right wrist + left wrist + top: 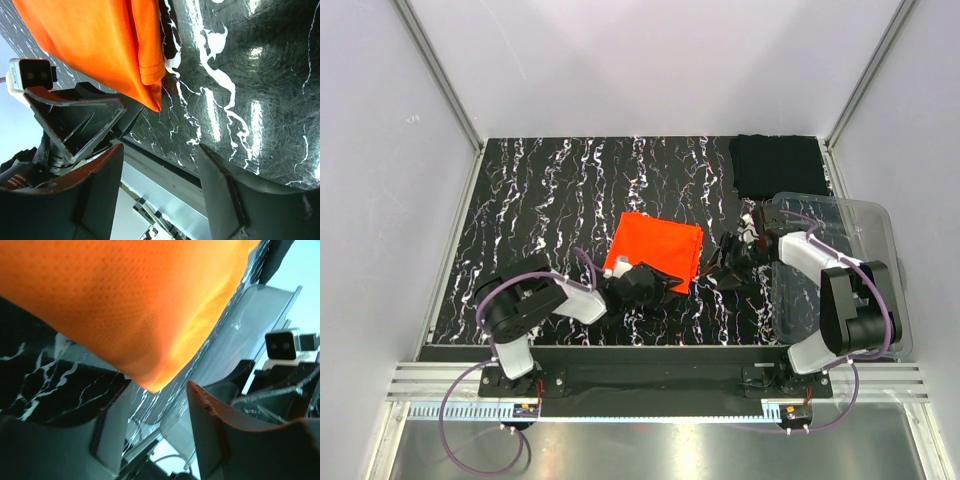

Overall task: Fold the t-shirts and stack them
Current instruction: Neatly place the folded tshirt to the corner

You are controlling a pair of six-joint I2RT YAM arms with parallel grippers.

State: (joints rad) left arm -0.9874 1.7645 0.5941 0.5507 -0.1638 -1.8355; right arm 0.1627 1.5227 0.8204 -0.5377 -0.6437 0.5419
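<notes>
Fold looked done; stacking not yet begun.
The left pincer point(658, 284) and right pincer point(718, 266) were both spread and empty, with the orange-red t-shirt point(655, 248) folded just ahead between them. The black t-shirt point(778, 165) lay well beyond the right one. The next move likely called for pinching the orange edges.

Robot lab cell: white walls point(650, 60), alu. framing point(438, 75), 2 bench-mounted arms point(535, 300) point(840, 300).

Plain bright orange-red t-shirt point(655, 252), tiny dotted weave up close. Black t-shirt point(778, 165), totally plain. Tabletop point(550, 200) black with squiggly white marble veins. Clear bin point(880, 225), purple cables point(443, 418), white-and-black arms point(578, 302), pale grey walls point(650, 70).
</notes>
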